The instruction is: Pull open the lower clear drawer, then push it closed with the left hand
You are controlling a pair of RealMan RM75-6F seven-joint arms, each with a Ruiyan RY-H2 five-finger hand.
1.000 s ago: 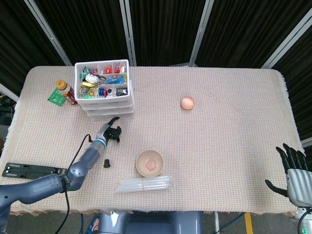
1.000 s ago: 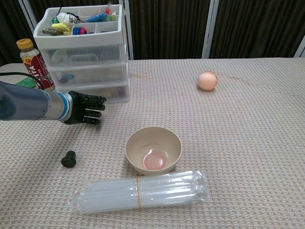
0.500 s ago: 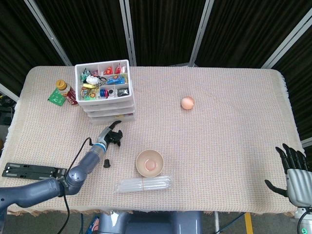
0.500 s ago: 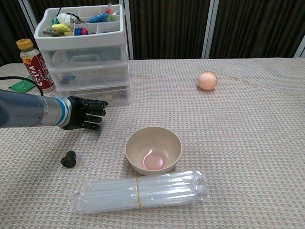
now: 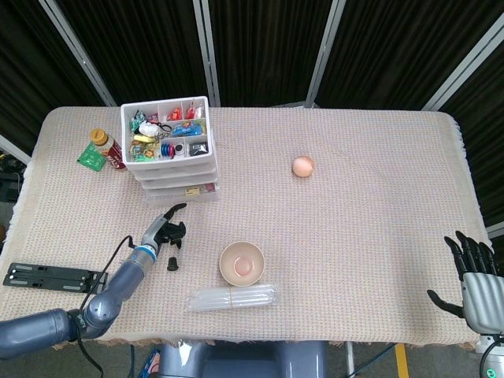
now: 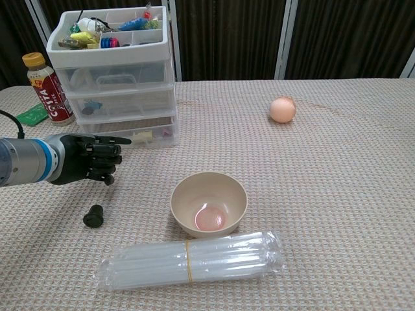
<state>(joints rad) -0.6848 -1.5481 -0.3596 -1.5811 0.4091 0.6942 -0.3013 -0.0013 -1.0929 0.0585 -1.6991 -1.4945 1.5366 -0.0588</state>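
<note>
The white unit of clear drawers (image 5: 167, 153) (image 6: 110, 71) stands at the table's back left, its top tray full of small items. Its lower clear drawer (image 5: 187, 192) (image 6: 139, 137) sticks out a little past the two above it. My left hand (image 5: 164, 231) (image 6: 85, 159) hovers over the cloth just in front of that drawer, most fingers curled in and one stretched toward the drawer front. Whether the fingertip touches the front I cannot tell. My right hand (image 5: 472, 272) hangs off the table's near right corner, fingers spread, holding nothing.
A small black cap (image 5: 172, 262) (image 6: 94, 216) lies just nearer the front edge than the left hand. A beige bowl (image 5: 241, 262) (image 6: 209, 204) and a pack of clear tubes (image 5: 231, 298) (image 6: 191, 260) sit near the front edge. An orange ball (image 5: 303, 166) is mid-table; a bottle (image 5: 104, 148) stands left of the drawers.
My left hand has drawn back toward the front edge and to the left. The lower drawer, flush before, has slid out a little with it.
</note>
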